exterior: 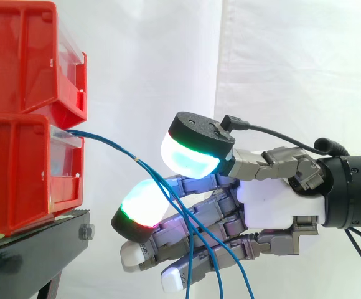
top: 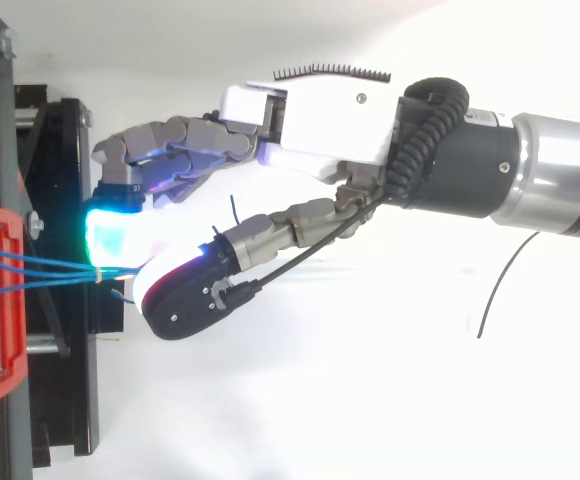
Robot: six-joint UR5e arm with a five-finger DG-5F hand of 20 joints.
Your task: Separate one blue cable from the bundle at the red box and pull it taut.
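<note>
The white curtain backed everything, and the arm came in level from the right. Two red bins stood stacked on the black stand. I could not tell what the upper bin held. The lower bin fed the blue cables out over its front lip, and the rest of its inside was hidden from me.

The hand sat just beside the stand with its fingers loosely bent. Its thumb pad and the nearest finger pad stood apart, and I judged nothing was pinched. The cables ran from the bin to a small pale tie, then fanned out and drooped through that gap and across the fingers.

They looked thin, light, limp and probably slick, so I reckoned one strand should be taken just past the tie, where they spread, with a firm pinch
</note>
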